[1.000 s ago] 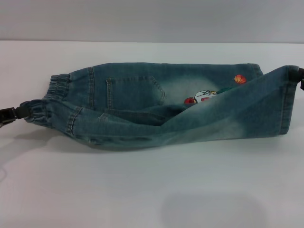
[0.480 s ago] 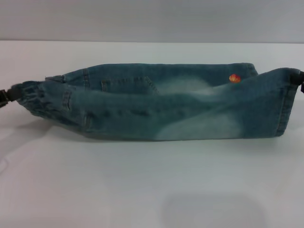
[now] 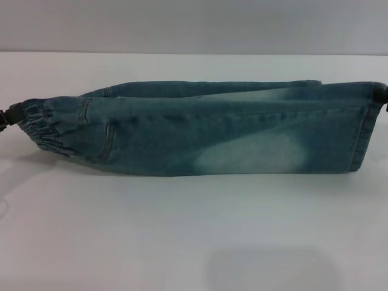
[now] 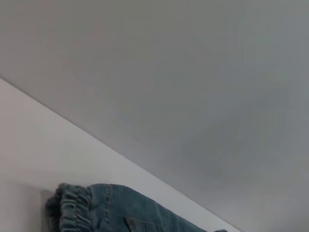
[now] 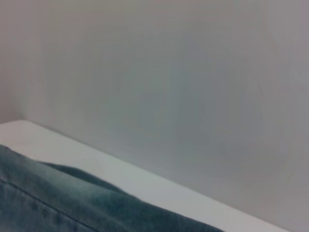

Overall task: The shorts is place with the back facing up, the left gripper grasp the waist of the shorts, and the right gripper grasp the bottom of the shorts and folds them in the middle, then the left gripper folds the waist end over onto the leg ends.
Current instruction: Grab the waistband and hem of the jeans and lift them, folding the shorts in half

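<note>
Faded blue-green denim shorts (image 3: 200, 130), pinched taut between the black left gripper (image 3: 11, 113) at the waist and black right gripper (image 3: 383, 97) at the hem, should be lowered evenly so edges align.

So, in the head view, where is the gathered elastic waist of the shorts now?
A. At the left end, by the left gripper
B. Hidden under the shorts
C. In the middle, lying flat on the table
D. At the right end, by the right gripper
A: the ruffled waist of the shorts sits at the left end, right beside the left gripper.
</note>
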Tool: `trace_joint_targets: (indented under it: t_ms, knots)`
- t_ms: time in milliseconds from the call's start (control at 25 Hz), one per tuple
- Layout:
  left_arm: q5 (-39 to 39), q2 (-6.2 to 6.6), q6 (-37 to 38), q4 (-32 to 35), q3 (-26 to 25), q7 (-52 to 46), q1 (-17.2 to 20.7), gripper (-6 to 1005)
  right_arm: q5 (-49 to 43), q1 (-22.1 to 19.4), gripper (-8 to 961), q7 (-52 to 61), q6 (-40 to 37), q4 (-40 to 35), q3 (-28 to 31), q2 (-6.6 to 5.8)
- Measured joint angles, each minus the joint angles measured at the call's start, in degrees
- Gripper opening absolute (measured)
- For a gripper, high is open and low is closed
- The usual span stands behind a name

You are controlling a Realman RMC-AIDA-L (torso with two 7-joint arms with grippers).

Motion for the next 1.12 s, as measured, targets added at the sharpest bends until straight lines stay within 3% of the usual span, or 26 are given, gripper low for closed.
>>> trace_joint_targets:
  t_ms: [680, 1120]
  knots:
    - [0.0, -0.90, -4.7, 0.0, 0.5, 0.2, -3.8, 43, 5.4, 2.2, -1, -0.8, 4.1, 2.3, -0.1, 0.15]
    - [0.4, -1.54, -7.9, 0.0, 1.2, 0.2, -4.6, 43, 5.6, 4.3, 0, -1.6, 10.7, 3.3, -0.6, 1.42]
